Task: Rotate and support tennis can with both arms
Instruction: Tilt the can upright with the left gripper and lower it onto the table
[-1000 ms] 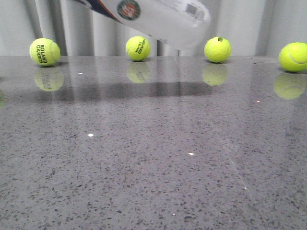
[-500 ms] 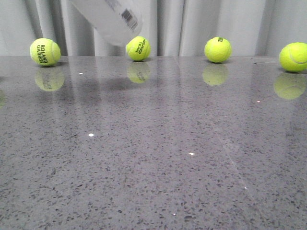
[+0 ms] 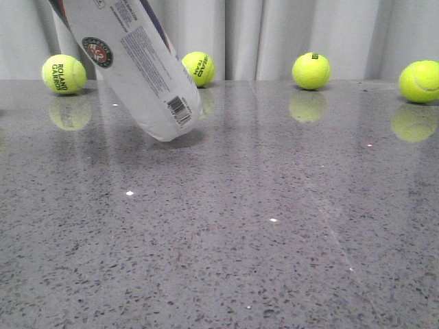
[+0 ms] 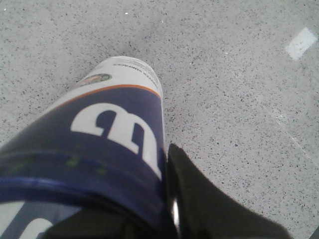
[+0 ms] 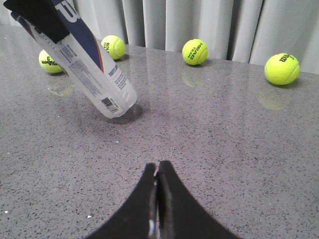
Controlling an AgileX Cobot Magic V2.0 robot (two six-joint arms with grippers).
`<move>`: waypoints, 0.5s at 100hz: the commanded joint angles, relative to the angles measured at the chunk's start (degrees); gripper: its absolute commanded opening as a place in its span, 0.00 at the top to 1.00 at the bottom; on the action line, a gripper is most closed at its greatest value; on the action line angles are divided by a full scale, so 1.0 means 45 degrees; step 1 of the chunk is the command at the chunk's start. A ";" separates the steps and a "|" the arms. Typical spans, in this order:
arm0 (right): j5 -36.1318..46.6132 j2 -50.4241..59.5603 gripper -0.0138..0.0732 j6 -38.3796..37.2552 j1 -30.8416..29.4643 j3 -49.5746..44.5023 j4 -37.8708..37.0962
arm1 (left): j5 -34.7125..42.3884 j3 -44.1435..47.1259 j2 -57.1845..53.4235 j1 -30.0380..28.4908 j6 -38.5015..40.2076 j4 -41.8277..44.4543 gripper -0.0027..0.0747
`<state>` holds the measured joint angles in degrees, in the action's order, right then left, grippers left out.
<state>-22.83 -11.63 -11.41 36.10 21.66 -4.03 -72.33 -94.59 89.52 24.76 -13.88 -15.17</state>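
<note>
The tennis can (image 3: 140, 75) is tilted steeply, its ridged clear base and barcode low near the table and its top out of the front view at upper left. I cannot tell whether the base touches the table. My left gripper (image 5: 36, 20) is shut on the can's upper navy part. In the left wrist view the can (image 4: 109, 134) fills the lower left of the frame, with one black finger (image 4: 197, 199) pressed to its side. My right gripper (image 5: 157, 169) is shut and empty, low over the table, well in front of the can (image 5: 89, 69).
Yellow tennis balls lie along the table's back edge by the curtain: one at far left (image 3: 64, 74), one behind the can (image 3: 199, 68), one right of centre (image 3: 311, 70), one at far right (image 3: 420, 81). The grey speckled table (image 3: 274, 226) spreads in front.
The can has swung from lying high and nearly level to steeply tilted, and its base has come down and left toward the table.
</note>
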 commanded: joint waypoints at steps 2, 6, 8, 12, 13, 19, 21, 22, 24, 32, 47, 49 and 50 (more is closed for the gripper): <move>0.1089 -0.0097 0.92 0.0037 -0.0107 0.0315 -0.0207 | -0.0247 -0.0285 -0.0506 0.0129 0.0126 -0.0303 0.99; 0.1089 -0.0097 0.92 0.0037 -0.0107 0.0315 -0.0207 | -0.0247 -0.0285 -0.0481 0.0129 0.0126 -0.0331 0.99; 0.1089 -0.0097 0.92 0.0037 -0.0107 0.0315 -0.0207 | -0.0247 -0.0285 -0.0481 0.0129 0.0126 -0.0331 0.99; 0.1089 -0.0097 0.92 0.0037 -0.0107 0.0315 -0.0207 | -0.0247 -0.0285 -0.0481 0.0129 0.0126 -0.0331 0.99; 0.1089 -0.0097 0.92 0.0037 -0.0107 0.0315 -0.0207 | -0.0247 -0.0285 -0.0481 0.0129 0.0126 -0.0331 0.99; 0.1089 -0.0097 0.92 0.0037 -0.0107 0.0315 -0.0207 | -0.0247 -0.0285 -0.0481 0.0129 0.0126 -0.0331 0.99; 0.1089 -0.0097 0.92 0.0037 -0.0107 0.0315 -0.0207 | -0.0247 -0.0285 -0.0481 0.0129 0.0126 -0.0331 0.99; 0.1089 -0.0097 0.92 0.0037 -0.0107 0.0315 -0.0207 | -0.0247 -0.0285 -0.0481 0.0129 0.0126 -0.0331 0.99; 0.1089 -0.0097 0.92 0.0037 -0.0107 0.0315 -0.0207 | -0.0247 -0.0285 -0.0481 0.0129 0.0126 -0.0331 0.98; 0.1089 -0.0097 0.92 0.0037 -0.0107 0.0315 -0.0207 | -0.0247 -0.0285 -0.0481 0.0129 0.0102 -0.0331 0.91; 0.1089 -0.0097 0.92 0.0037 -0.0107 0.0315 -0.0207 | -0.0247 -0.0285 -0.0481 0.0129 0.0009 -0.0331 0.64; 0.1089 -0.0097 0.92 0.0037 -0.0107 0.0315 -0.0207 | -0.0247 -0.0285 -0.0481 0.0129 0.0009 -0.0331 0.60; 0.1089 -0.0097 0.92 0.0037 -0.0107 0.0315 -0.0207 | -0.0247 -0.0285 -0.0481 0.0129 0.0009 -0.0331 0.58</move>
<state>-22.83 -11.63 -11.41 36.10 21.66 -4.03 -72.33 -94.59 89.52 24.76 -13.88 -15.17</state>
